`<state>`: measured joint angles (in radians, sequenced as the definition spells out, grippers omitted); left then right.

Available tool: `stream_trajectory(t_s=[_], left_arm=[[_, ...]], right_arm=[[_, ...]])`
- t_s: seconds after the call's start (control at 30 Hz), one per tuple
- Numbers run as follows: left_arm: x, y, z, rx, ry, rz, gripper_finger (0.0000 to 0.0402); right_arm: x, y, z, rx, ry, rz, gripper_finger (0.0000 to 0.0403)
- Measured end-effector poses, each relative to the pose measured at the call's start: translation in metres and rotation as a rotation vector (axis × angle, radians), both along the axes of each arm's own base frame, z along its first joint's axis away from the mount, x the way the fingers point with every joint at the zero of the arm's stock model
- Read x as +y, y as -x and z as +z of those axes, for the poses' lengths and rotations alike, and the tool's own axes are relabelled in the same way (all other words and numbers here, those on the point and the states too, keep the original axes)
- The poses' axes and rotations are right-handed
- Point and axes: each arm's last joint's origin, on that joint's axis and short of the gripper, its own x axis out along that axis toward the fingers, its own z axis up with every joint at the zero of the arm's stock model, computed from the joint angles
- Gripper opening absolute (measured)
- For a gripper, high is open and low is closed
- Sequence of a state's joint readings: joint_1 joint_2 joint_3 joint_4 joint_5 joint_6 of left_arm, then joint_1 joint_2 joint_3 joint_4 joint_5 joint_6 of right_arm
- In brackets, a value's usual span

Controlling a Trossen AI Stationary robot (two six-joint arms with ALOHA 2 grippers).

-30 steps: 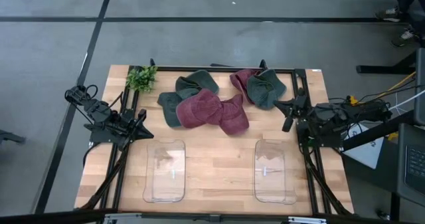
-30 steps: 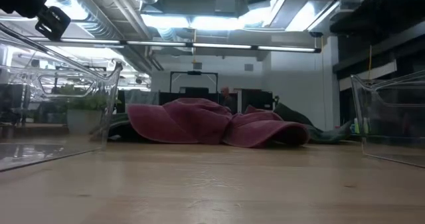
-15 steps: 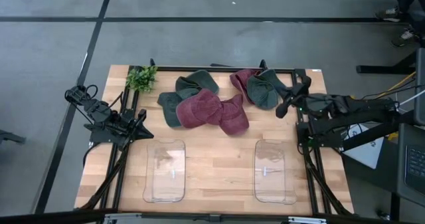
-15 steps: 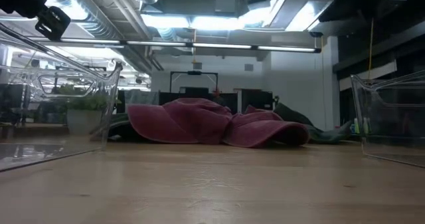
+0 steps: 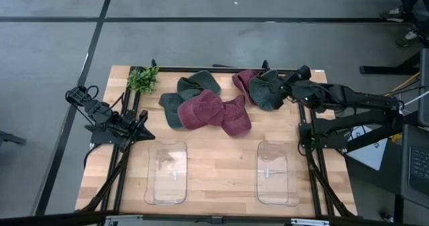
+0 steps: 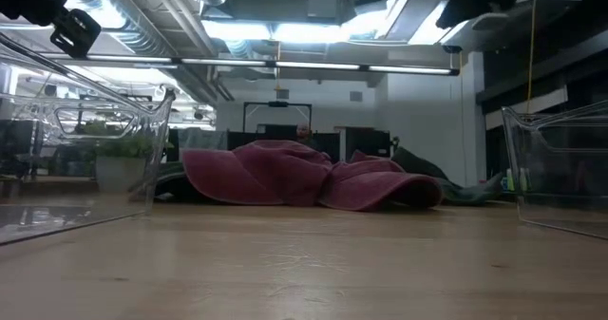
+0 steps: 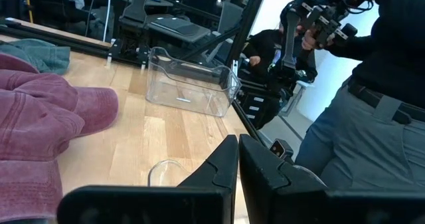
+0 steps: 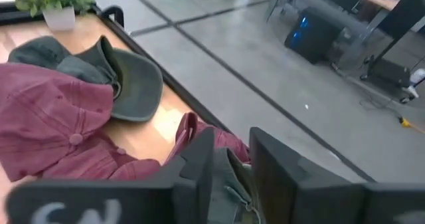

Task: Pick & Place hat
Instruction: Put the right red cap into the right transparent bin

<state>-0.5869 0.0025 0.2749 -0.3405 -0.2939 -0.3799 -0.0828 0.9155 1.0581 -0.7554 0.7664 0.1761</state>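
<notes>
Several soft hats lie along the far half of the table. A maroon pair [image 5: 216, 113] rests over dark green ones [image 5: 190, 90] in the middle. At the far right a dark green hat [image 5: 269, 92] lies on a maroon one [image 5: 244, 78]. My right gripper [image 5: 287, 86] is open high above that green hat's right side; the wrist view shows green cloth [image 8: 232, 179] between its fingers [image 8: 199, 159], but they do not touch it. My left gripper [image 5: 139, 129] waits shut at the table's left edge, its fingers [image 7: 229, 159] closed together.
Two clear plastic bins stand on the near half, one left [image 5: 167, 172] and one right [image 5: 277, 173]. A small potted plant [image 5: 143, 78] sits at the far left corner. A person [image 7: 385, 91] stands beyond the table's right side. Bare wood lies between the bins.
My right arm has swung from the table's right edge toward the far edge, stretching out until its gripper was high above the green and maroon hats at the far right. The hats have not moved.
</notes>
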Motion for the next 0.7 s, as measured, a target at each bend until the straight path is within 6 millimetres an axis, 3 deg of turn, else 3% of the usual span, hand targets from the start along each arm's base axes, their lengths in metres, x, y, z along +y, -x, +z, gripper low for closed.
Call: stream_trajectory(t_s=[0.23,0.47,0.7], left_arm=[[0.0,0.0,0.0,0.0,0.0,0.0,0.0013],[0.0,0.0,0.0,0.0,0.0,0.0,0.001],[0.0,0.0,0.0,0.0,0.0,0.0,0.0011]], right_arm=[[-0.014,-0.017,0.009,0.1,-0.075,-0.018,0.0145],[-0.037,-0.028,0.009,0.139,-0.225,-0.127,0.0151],[-0.053,-0.041,-0.001,0.209,-0.324,-0.108,0.0151]])
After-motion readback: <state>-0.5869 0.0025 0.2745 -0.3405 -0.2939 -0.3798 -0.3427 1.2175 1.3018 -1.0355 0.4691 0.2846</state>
